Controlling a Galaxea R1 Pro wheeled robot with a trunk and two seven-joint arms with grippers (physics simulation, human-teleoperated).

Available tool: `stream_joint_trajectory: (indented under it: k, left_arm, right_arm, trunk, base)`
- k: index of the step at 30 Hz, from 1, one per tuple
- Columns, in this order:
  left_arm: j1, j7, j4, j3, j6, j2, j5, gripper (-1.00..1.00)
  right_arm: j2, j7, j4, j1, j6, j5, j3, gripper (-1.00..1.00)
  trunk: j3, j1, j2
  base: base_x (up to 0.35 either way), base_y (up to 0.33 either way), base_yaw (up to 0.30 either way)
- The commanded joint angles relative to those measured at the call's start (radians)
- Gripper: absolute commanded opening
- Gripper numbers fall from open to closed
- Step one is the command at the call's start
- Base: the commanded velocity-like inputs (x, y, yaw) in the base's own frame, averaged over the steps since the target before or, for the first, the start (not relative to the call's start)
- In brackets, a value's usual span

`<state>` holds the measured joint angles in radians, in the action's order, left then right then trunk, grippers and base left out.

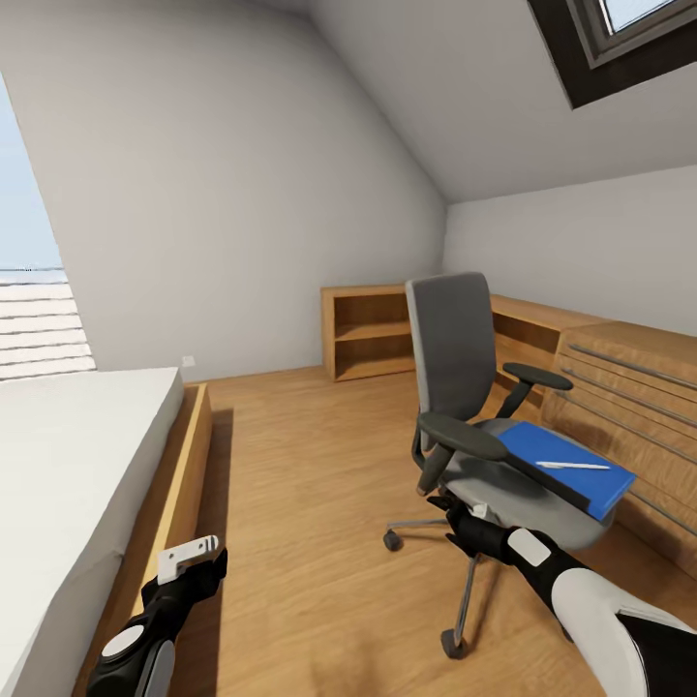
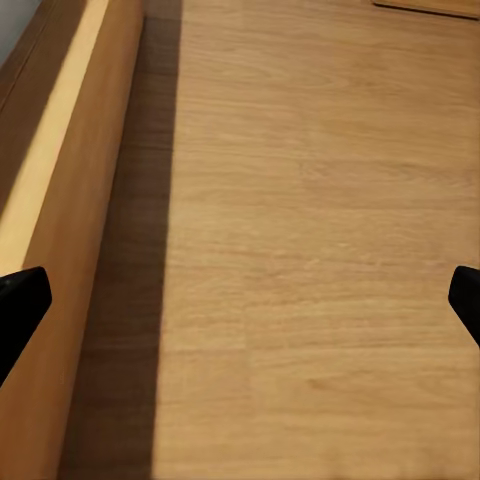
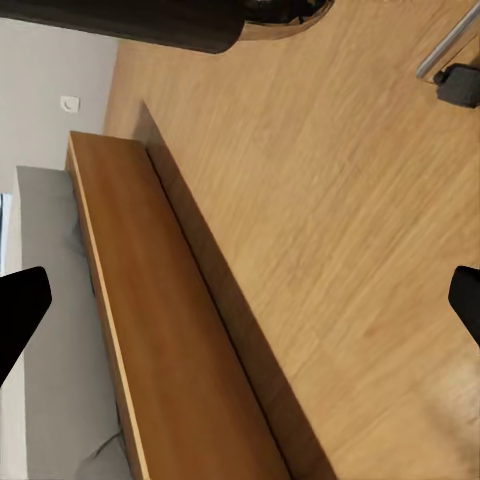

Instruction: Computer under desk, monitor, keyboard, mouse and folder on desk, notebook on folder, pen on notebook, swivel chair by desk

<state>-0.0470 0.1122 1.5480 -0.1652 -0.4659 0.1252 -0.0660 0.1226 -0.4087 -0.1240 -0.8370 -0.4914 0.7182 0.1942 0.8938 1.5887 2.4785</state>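
Observation:
The grey swivel chair (image 1: 455, 358) stands on the wood floor at the right of the bedroom, its back turned to the far wall. On its seat lies the blue folder (image 1: 571, 479), and the white pen (image 1: 573, 466) rests on top of it. My right gripper (image 1: 449, 504) is open just under the chair's near armrest (image 1: 465, 438), by the seat's side; its wrist view shows that armrest (image 3: 120, 20) and a castor (image 3: 460, 82). My left gripper (image 1: 194, 560) hangs open low beside the bed frame (image 2: 60, 200). The desk, computer, monitor, keyboard, mouse and notebook are out of view.
A bed (image 1: 68, 455) with a wooden frame (image 1: 179, 474) runs along the left. A low open wood shelf (image 1: 368, 334) stands against the far wall. A light wood chest (image 1: 629, 387) with steel handles sits right behind the chair. Bare floor lies between bed and chair.

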Motion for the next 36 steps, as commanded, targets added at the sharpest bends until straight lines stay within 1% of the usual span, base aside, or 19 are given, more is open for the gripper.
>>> stream_joint_trajectory:
  k: [1,8,19,36]
  left_arm:
    - [-0.001,0.005,0.001,0.0,-0.005,0.001,-0.007,1.0]
    - [-0.001,0.005,0.001,0.0,-0.005,0.001,-0.006,1.0]
    - [-0.001,0.005,0.001,0.0,-0.004,0.002,-0.006,1.0]
    - [-0.001,0.006,0.001,0.001,-0.003,0.003,-0.006,1.0]
  right_arm:
    - [0.0,-0.001,0.0,-0.001,-0.006,-0.003,0.008,1.0]
    - [0.001,-0.001,0.0,-0.001,-0.006,-0.003,0.008,1.0]
    - [0.002,-0.001,0.0,-0.001,-0.006,-0.003,0.008,1.0]
    - [0.002,-0.001,0.0,-0.001,-0.006,-0.003,0.008,1.0]
  trunk:
    - [0.001,0.0,0.0]
    - [0.001,0.0,0.0]
    - [0.001,0.0,0.0]
    - [0.001,0.0,0.0]
  base:
    - [0.045,0.0,0.0]
    - [0.086,0.0,0.0]
    - [0.018,0.0,0.0]
    - [0.113,0.0,0.0]
